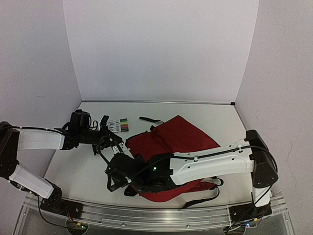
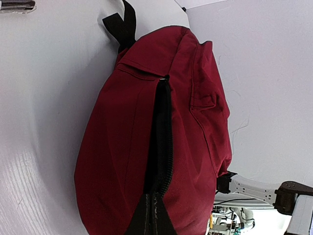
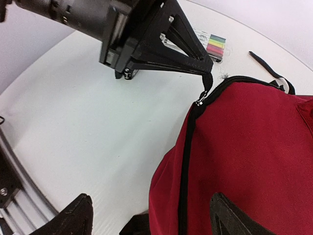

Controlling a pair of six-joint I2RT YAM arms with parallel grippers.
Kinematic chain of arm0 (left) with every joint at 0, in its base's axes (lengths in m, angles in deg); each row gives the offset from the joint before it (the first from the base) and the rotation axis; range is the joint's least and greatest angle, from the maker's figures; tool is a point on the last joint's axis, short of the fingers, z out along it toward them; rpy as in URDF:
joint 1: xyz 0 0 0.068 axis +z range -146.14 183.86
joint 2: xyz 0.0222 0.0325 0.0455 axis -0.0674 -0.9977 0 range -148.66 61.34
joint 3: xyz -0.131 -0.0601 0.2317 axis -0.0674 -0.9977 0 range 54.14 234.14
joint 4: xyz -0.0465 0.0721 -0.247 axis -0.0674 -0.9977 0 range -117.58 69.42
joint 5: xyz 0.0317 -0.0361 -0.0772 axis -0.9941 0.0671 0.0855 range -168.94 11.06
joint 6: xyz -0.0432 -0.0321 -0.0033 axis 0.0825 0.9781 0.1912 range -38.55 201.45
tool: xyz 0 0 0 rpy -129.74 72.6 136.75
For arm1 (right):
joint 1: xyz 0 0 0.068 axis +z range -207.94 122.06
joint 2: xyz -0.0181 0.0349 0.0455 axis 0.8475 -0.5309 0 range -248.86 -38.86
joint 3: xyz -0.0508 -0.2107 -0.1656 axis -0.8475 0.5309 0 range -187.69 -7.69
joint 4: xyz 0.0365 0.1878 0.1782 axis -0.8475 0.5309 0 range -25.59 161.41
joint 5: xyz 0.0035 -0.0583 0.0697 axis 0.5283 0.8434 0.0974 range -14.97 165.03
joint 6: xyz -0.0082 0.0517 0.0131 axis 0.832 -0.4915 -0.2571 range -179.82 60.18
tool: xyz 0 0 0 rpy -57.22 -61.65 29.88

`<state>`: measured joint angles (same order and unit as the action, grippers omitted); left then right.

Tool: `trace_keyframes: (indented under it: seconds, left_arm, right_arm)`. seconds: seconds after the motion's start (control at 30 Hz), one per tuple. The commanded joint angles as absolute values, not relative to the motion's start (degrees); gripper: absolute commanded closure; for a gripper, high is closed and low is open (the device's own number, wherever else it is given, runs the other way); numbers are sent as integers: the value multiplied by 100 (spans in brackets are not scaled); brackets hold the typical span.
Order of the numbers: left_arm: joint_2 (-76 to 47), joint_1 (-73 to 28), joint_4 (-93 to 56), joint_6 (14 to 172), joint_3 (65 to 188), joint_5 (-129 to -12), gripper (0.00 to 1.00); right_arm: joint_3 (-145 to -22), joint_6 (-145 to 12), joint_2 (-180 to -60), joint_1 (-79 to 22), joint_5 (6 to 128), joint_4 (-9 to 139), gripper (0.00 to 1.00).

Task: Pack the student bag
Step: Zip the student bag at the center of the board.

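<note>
The red student bag lies on the white table, its black zipper facing the left arm. My left gripper is shut on the zipper pull at the bag's left edge. In the left wrist view the fingers meet in a point on the zipper's end. My right gripper is open low over the bag's near left corner. Its fingertips stand wide apart in the right wrist view, one over the table and one over the red fabric. It holds nothing.
A flat pack with coloured stripes lies on the table behind the left gripper; it also shows in the right wrist view. A black strap trails from the bag's far end. White walls stand on three sides, and a metal rail runs along the near edge.
</note>
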<state>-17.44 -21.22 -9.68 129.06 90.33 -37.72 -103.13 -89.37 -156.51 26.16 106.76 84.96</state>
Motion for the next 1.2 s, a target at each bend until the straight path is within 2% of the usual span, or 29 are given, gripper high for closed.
trace_keyframes:
  seconds: [0.0,0.07,0.1,0.23,0.33,0.57,0.87,1.17]
  left_arm:
    - [-1425,-2119,-1168,12855,8974,-3946,100]
    - [-1325,-2119,-1250,12828,8959,-3998,100]
    - [-1281,-2121,-1288,12826,8947,-4020,100]
    - [-1115,-2119,-1422,12819,8898,-4137,100]
    - [-1049,-2119,-1531,12826,8918,-4272,100]
    - [-857,-2051,-1838,12740,9103,-4656,100]
    - [-1091,-1960,-1498,12833,9232,-4454,100]
    - [-1639,-1932,-1242,12757,9552,-4305,100]
  right_arm:
    - [-11117,-8838,-16289,2383,11215,9181,21]
    - [-11299,-8763,-16451,2327,11286,9249,26]
    - [-11382,-8701,-16514,2314,11314,9258,33]
    - [-11593,-8499,-16669,2301,11329,9261,76]
    - [-11554,-8428,-16596,2303,11202,9255,98]
    - [-10624,-8356,-15732,2443,10717,9092,100]
    - [-8930,-8366,-14234,2821,9522,8274,100]
    - [-8554,-8731,-13878,3184,9022,8129,100]
